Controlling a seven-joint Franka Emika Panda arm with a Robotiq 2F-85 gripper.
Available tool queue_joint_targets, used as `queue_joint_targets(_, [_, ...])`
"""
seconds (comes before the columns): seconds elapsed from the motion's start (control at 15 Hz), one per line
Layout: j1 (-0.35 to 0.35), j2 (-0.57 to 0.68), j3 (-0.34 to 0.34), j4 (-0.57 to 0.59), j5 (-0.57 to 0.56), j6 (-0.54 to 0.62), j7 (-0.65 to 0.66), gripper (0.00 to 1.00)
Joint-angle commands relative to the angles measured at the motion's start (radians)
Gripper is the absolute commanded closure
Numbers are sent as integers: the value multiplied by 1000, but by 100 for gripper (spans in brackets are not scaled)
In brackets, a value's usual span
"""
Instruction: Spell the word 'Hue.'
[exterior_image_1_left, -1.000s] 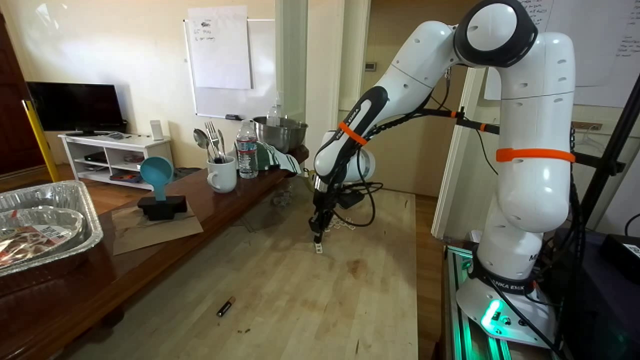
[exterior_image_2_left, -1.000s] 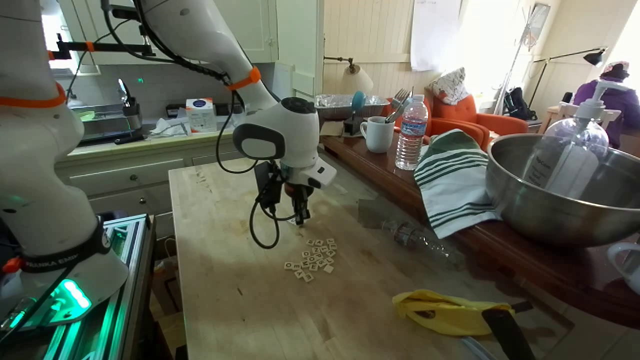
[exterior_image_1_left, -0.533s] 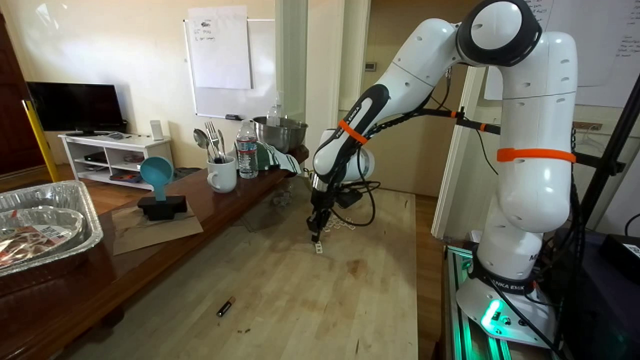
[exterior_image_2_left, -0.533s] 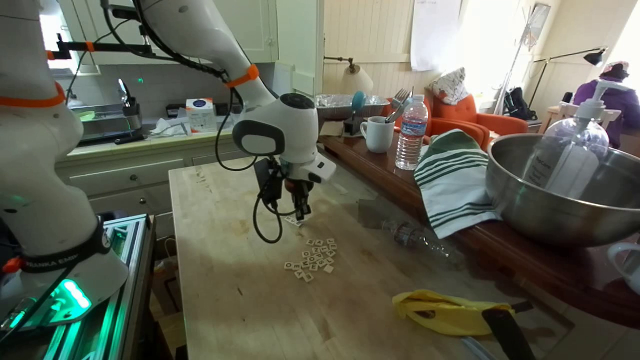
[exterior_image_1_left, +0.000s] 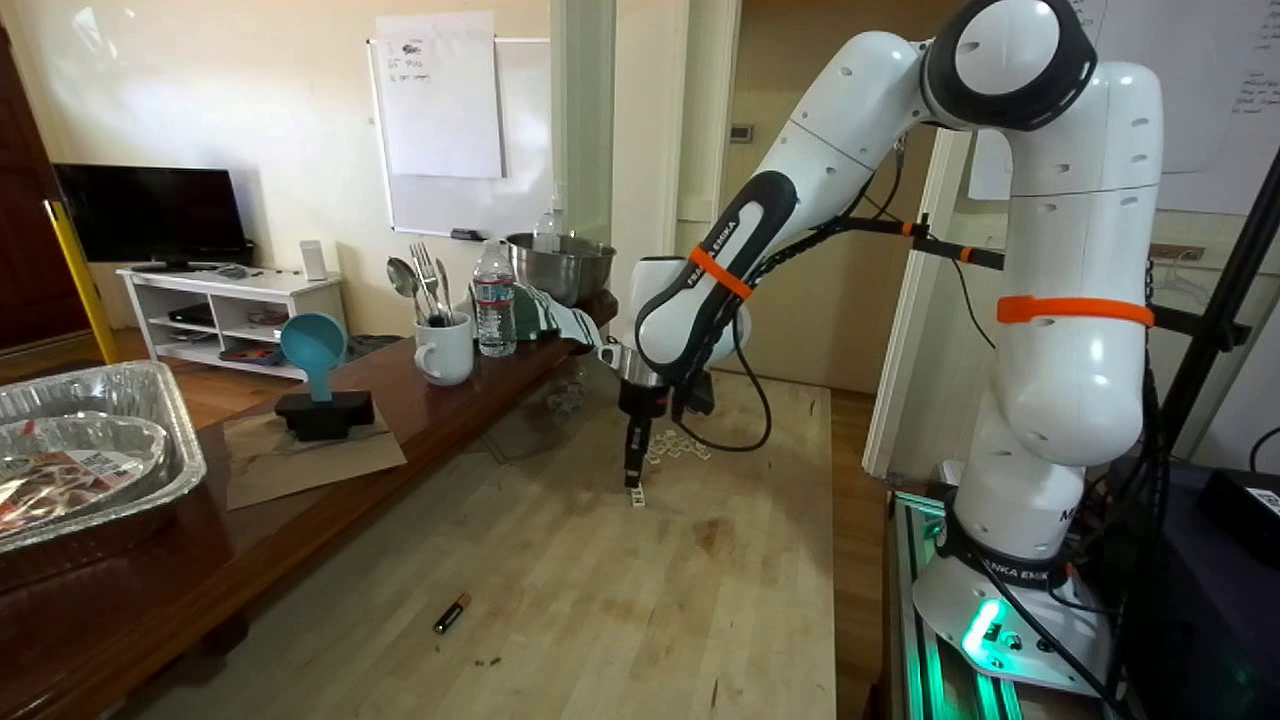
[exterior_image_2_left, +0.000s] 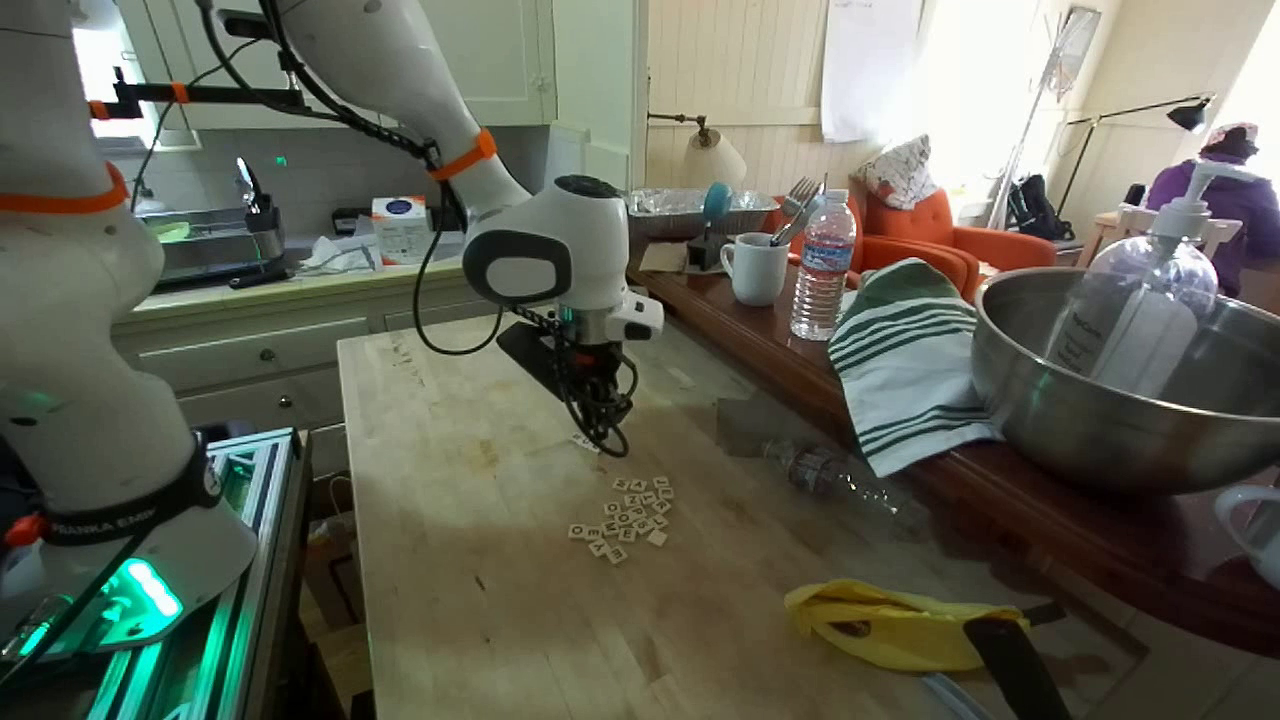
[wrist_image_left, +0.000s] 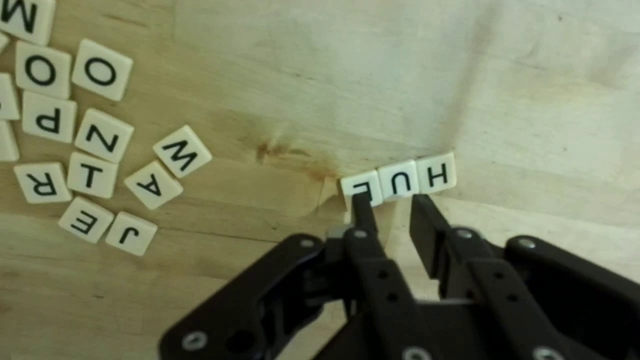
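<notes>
On desk (exterior_image_2_left: 500, 620), HUE row (wrist_image_left: 398, 181) looks done; tool (wrist_image_left: 392, 204) w/ jaws slightly apart, holding nothing. Fingertip (wrist_image_left: 365, 212) overlaps row's E (wrist_image_left: 359, 183) in wrist view; lowering or sideways drift cd skew it.

On my wrist feed the tiles (wrist_image_left: 398, 180) come up cream, lettered in black, against a table (wrist_image_left: 515, 100) of pale tan grain with brown patches (wrist_image_left: 267, 150). My tool (wrist_image_left: 391, 202) is black; the arm (exterior_image_1_left: 1080, 220) is white with orange bands (exterior_image_1_left: 1075, 310). In an exterior view I get a towel (exterior_image_2_left: 910, 345) striped white and green (a deep green, to my eye), a yellow object (exterior_image_2_left: 890, 628) and a mint-green base light (exterior_image_2_left: 152, 588).
</notes>
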Motion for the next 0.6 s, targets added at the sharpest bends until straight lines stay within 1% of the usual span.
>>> queue_joint_targets(0.0, [24,-30,-16,-24,-104,-8,-49,42])
queue_joint_targets(0.07, [25,-30,-15,-24,-120,-5,-62,33])
queue_joint_targets(0.13, [26,-30,-13,-23,-129,-1,-77,26])
queue_joint_targets(0.33, [23,-31,0,-27,-110,27,-159,4])
queue_joint_targets(0.4, [22,-32,5,-28,-95,32,-186,1])
queue_joint_targets(0.53, [22,-32,9,-26,-74,30,-215,0])
